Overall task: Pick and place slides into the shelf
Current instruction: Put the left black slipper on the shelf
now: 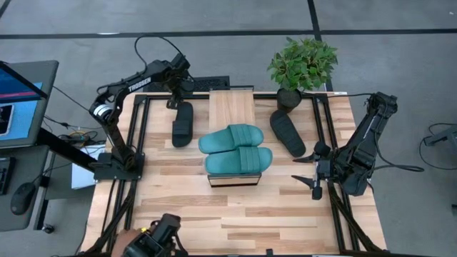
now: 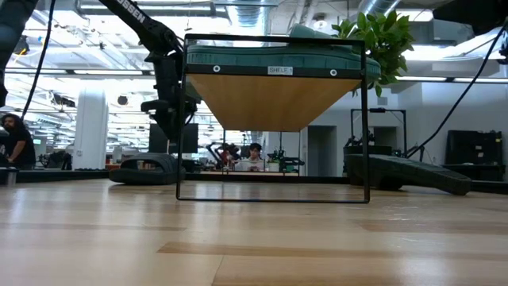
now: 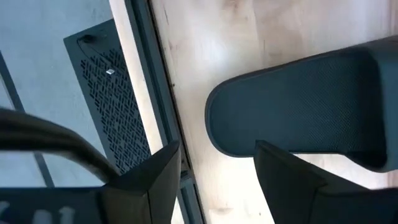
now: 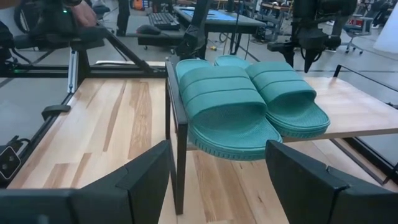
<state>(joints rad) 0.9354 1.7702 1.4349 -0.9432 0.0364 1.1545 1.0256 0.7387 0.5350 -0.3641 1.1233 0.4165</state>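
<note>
Overhead, the shelf [image 1: 231,107] stands mid-table with two teal slides [image 1: 235,148] side by side on its near end. One black slide [image 1: 183,123] lies on the table left of the shelf, with the left gripper [image 1: 176,100] just over its far end; another black slide [image 1: 287,132] lies to the shelf's right, below a potted plant [image 1: 303,63]. The right gripper [image 1: 314,173] hovers at the table's right edge, fingers spread. From table height, the shelf's thin black frame [image 2: 184,119] carries the teal pair up top. The left wrist view shows spread fingers [image 3: 292,186] straddling the black slide's end [image 3: 298,106]. The right wrist view faces the teal slides [image 4: 249,102] between parted fingers [image 4: 143,180].
</note>
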